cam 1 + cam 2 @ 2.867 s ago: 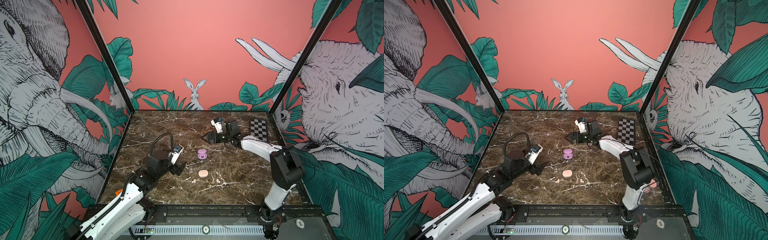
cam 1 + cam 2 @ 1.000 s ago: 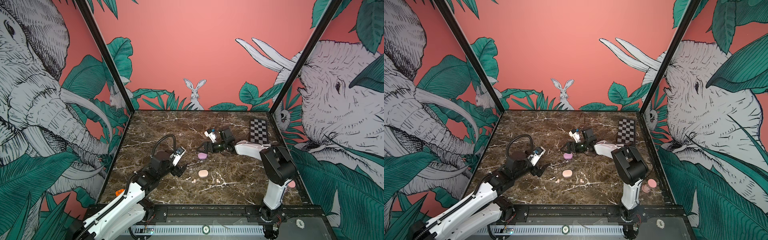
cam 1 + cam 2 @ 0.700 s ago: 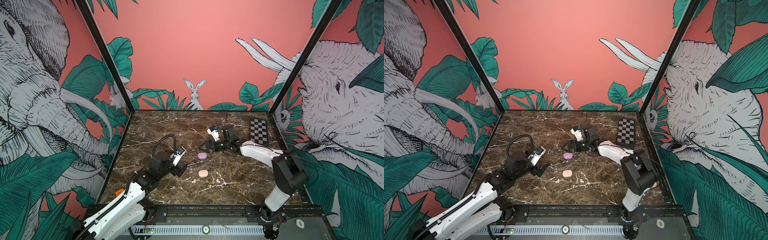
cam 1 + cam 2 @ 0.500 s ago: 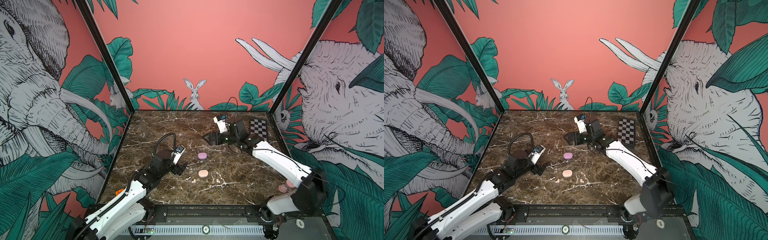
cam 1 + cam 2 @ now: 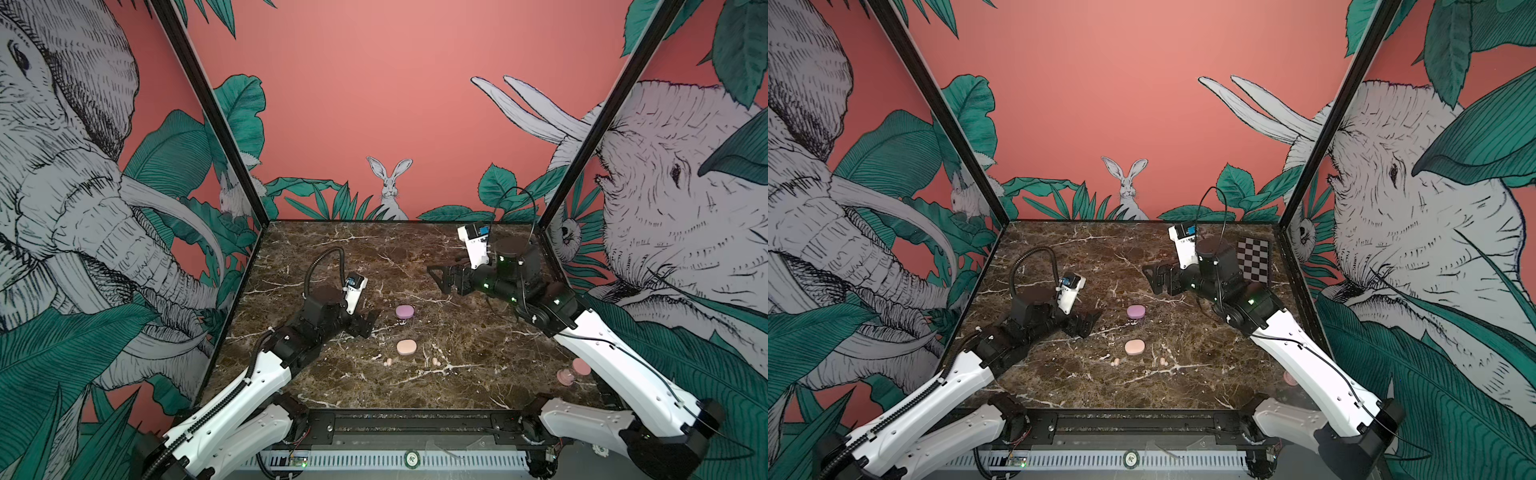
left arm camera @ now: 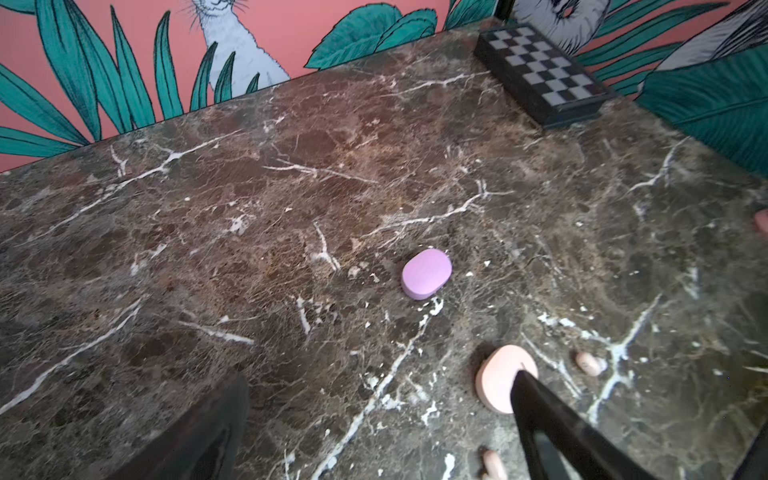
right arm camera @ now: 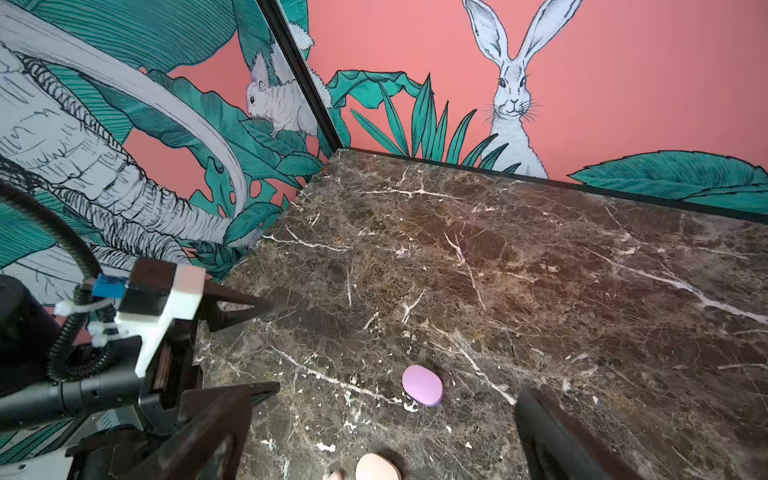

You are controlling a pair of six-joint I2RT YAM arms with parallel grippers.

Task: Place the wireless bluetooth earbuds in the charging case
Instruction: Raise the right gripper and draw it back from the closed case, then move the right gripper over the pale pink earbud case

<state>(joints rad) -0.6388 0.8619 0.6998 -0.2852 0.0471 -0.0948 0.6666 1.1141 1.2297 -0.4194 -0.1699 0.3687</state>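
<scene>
Two peach earbuds (image 5: 387, 362) (image 5: 435, 361) lie loose on the marble, either side of a shut peach charging case (image 5: 406, 347) (image 5: 1134, 347). A shut lilac case (image 5: 404, 311) (image 5: 1136, 311) sits just behind it. My left gripper (image 5: 365, 322) (image 6: 380, 432) hovers open to the left of both cases, empty; in the left wrist view one finger overlaps the peach case (image 6: 498, 378). My right gripper (image 5: 438, 278) (image 7: 380, 436) hangs open and empty above the table, behind and to the right of the lilac case (image 7: 422, 384).
A black checkerboard block (image 5: 1253, 259) stands at the back right corner. Two pink discs (image 5: 571, 372) lie near the front right, beside the right arm. The left arm's wrist camera (image 7: 162, 307) shows in the right wrist view. Walls close in three sides of the table.
The lilac case, open at first, now lies shut. My right gripper came down to it a second ago and has since lifted back toward the far right. The left arm barely moved.
</scene>
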